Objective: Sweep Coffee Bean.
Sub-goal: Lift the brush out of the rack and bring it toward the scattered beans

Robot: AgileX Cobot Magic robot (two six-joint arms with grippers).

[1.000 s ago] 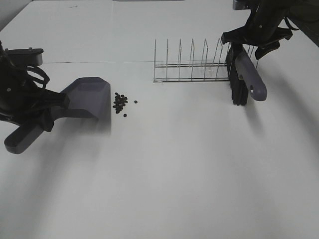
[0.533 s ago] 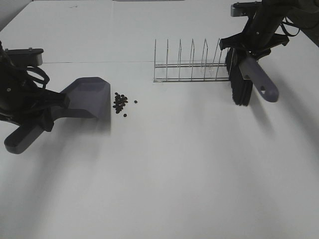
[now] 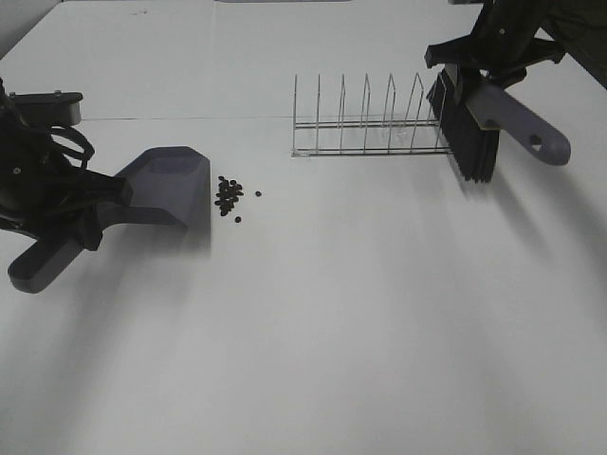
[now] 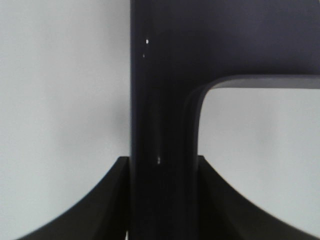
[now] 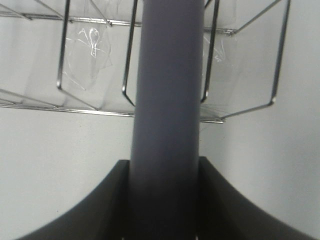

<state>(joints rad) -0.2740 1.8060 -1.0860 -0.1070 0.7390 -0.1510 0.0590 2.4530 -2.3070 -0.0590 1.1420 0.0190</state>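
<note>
Right claw (image 3: 486, 68) is clamped on the brush (image 3: 512, 121) handle, far right, beside the wire rack (image 3: 365, 133). My left claw (image 3: 90, 210) is clamped on the dustpan (image 3: 173, 178) handle, near left. Beans (image 3: 229, 195) lie in a loose cluster on the white table (image 3: 332, 313), just right of the dustpan's lip, with a couple strayed further right. I judge them light, hard, smooth and quick to roll, so no pinching: push them with the soft dark bristles. Dustpan and brush handle look like stiff, matte grey-purple plastic; the rack is thin, shiny steel.
</note>
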